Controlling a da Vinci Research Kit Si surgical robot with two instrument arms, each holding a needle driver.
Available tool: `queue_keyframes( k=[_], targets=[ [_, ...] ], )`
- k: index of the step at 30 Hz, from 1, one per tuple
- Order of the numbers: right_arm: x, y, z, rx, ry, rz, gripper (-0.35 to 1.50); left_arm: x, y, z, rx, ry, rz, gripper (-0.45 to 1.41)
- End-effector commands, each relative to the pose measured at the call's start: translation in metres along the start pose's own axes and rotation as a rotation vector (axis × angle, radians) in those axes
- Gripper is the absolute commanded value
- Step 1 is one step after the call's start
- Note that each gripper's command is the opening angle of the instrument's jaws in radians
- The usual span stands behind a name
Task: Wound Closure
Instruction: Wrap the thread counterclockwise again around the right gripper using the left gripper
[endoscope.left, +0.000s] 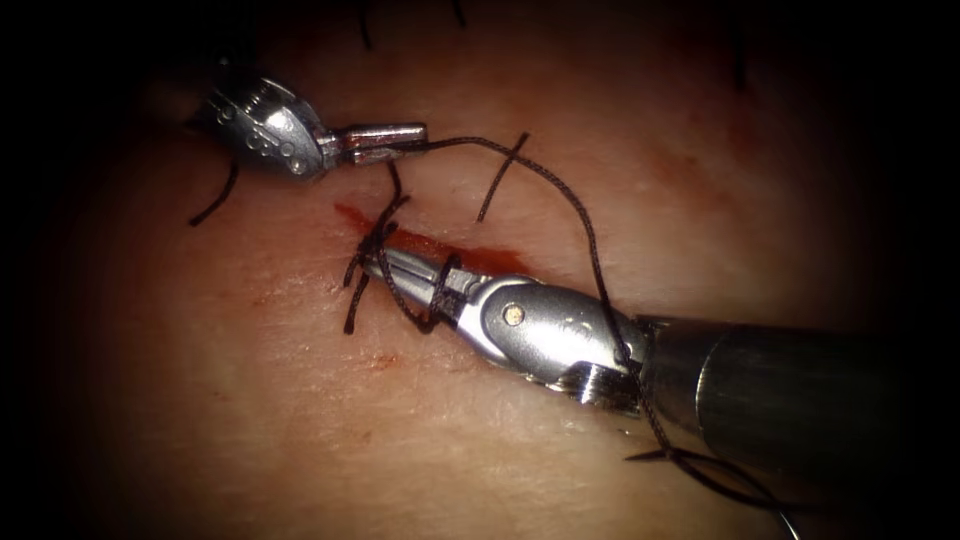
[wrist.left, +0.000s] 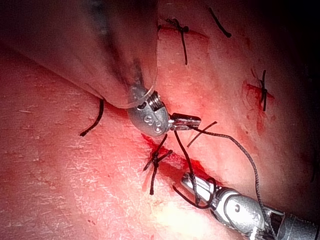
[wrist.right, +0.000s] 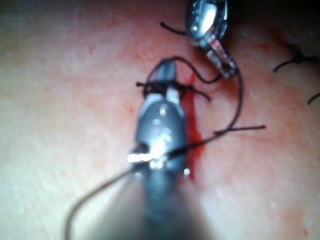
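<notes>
Cut thread ends (endoscope.left: 215, 195) lie behind the left tool (endoscope.left: 405, 140), clamped on thread (endoscope.left: 560, 190); thread loops around the right tool's (endoscope.left: 385, 262) closed jaws at the knot (endoscope.left: 370, 245).

The thread (endoscope.left: 585, 225) runs into shadow at the endoscope view's lower right, by the needle, partly seen at the bottom edge.

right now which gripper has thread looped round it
The right gripper, at the cut: thread loops around it behind the tip. The left gripper only holds the thread partway along, with nothing wound around it.
</notes>
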Motion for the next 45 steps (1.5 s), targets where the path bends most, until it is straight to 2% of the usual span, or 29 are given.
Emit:
queue_keyframes(
  k=[1, 2, 3, 5, 7, 9, 14, 24, 31, 34, 37, 45],
  targets=[
    [-0.0007, -0.0006, 0.0008, 0.005, -0.007, 0.016, 0.07, -0.0003, 0.0007, 0.0009, -0.001, -0.002, 0.001, -0.45],
    [-0.0007, -0.0007, 0.0009, 0.007, -0.013, 0.027, 0.19, -0.0004, 0.0007, 0.0011, 0.000, -0.003, 0.001, -0.45],
    [-0.0008, -0.0009, 0.0012, 0.008, -0.021, 0.043, 0.64, -0.0004, 0.0007, 0.0013, 0.001, -0.005, 0.001, -0.45],
    [-0.0008, -0.0010, 0.0016, 0.011, -0.039, 0.070, 1.01, -0.0005, 0.0005, 0.0014, 0.002, -0.005, -0.001, -0.45],
    [-0.0011, -0.0014, 0.0023, 0.023, -0.054, 0.107, 1.20, -0.0007, -0.0001, 0.0015, 0.008, -0.005, 0.001, -0.45],
    [-0.0014, -0.0018, 0.0028, 0.036, -0.051, 0.133, 1.26, -0.0008, -0.0005, 0.0018, 0.016, -0.008, -0.002, -0.45],
    [-0.0021, -0.0030, 0.0036, 0.074, -0.057, 0.159, 1.21, -0.0012, -0.0011, 0.0035, 0.031, -0.001, 0.002, -0.45],
    [-0.0030, -0.0028, 0.0030, 0.050, -0.091, 0.197, 1.21, -0.0002, -0.0027, 0.0028, 0.048, 0.011, 0.001, -0.45],
    [-0.0026, -0.0023, 0.0022, 0.030, -0.096, 0.201, 1.21, 0.0014, -0.0033, -0.0007, 0.068, 0.004, -0.011, -0.45],
    [-0.0027, -0.0024, 0.0023, 0.029, -0.096, 0.200, 1.21, 0.0019, -0.0037, -0.0009, 0.077, 0.003, -0.012, -0.45],
    [-0.0028, -0.0027, 0.0027, 0.027, -0.095, 0.199, 1.21, 0.0024, -0.0041, 0.0001, 0.083, -0.008, -0.011, -0.45],
    [-0.0028, -0.0030, 0.0028, 0.039, -0.093, 0.198, 1.21, 0.0027, -0.0052, 0.0057, 0.091, 0.036, -0.006, -0.45]
  ],
)
